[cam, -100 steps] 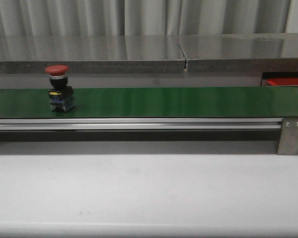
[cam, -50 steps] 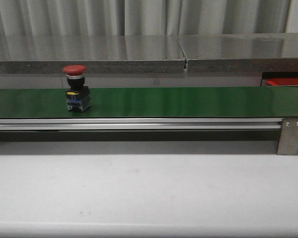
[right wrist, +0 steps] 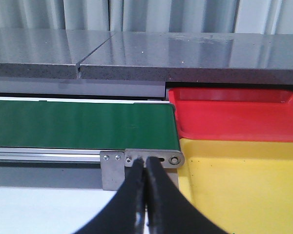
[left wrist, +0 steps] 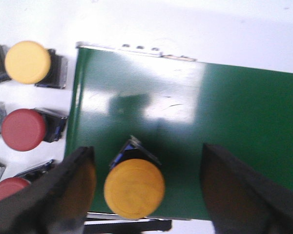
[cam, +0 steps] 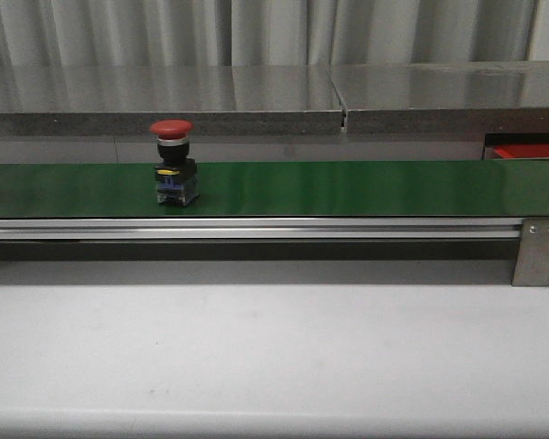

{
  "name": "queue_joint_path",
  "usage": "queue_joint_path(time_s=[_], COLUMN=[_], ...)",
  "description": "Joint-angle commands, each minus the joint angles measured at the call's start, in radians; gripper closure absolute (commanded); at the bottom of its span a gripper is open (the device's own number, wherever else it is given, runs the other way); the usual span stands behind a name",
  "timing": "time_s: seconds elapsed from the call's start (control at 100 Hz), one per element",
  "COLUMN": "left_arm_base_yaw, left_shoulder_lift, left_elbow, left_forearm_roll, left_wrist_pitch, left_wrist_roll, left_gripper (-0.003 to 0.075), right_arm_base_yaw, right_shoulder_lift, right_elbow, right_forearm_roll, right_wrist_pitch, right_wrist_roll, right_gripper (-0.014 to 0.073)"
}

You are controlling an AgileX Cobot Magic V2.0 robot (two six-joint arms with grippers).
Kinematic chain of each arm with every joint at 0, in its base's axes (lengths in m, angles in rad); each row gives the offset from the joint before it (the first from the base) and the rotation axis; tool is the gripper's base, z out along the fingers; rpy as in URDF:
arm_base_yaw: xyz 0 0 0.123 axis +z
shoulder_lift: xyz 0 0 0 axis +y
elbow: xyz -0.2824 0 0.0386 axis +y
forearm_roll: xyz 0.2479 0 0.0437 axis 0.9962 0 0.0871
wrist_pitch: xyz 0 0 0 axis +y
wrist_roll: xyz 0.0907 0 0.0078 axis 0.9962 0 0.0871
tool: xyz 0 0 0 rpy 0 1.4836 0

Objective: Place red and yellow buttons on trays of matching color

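Standing on the green belt (left wrist: 234, 122), a yellow button (left wrist: 134, 188) sits untouched between the left gripper (left wrist: 146, 190)'s wide-apart jaws.

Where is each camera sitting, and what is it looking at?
Front view: looks forward over the white table at the green belt carrying a red button; no arm shows.
Left wrist view: looks straight down on the belt's end, a yellow button between the open left gripper fingers.
Right wrist view: sits low, looking at the belt's other end, red tray, yellow tray; right gripper shut.
All three share the green belt.
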Motion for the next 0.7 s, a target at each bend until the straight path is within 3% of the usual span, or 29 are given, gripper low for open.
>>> queue_joint_path(time_s=[0.0, 0.14, 0.37, 0.69], left_arm_base_yaw=[-0.042, -0.109, -0.182, -0.195], left_shoulder_lift=[-0.104, -0.18, -0.334, -0.61], left_elbow=[-0.035, -0.032, 0.056, 0.341], left_forearm_roll=[-0.024, -0.022, -0.022, -0.022], left_wrist_pitch=[-0.033, -0.033, -0.056, -0.176], left_wrist_roll=[0.007, 0.007, 0.01, 0.01], left_gripper=[0.0465, 0.0743, 0.0741, 0.0741], right_arm_base_yaw=[0.0, 0.0, 0.0, 0.0], right_shoulder_lift=[-0.017, -0.017, -0.017, -0.017], right_elbow=[-0.023, -0.023, -0.023, -0.023], right_forearm_roll=[-0.001, -0.001, -0.001, -0.013], right_wrist_pitch=[-0.075, -0.075, -0.075, -0.083], right_wrist_roll=[-0.009, -0.009, -0.009, -0.009], right_gripper=[0.0602, 0.0602, 0.0602, 0.0602])
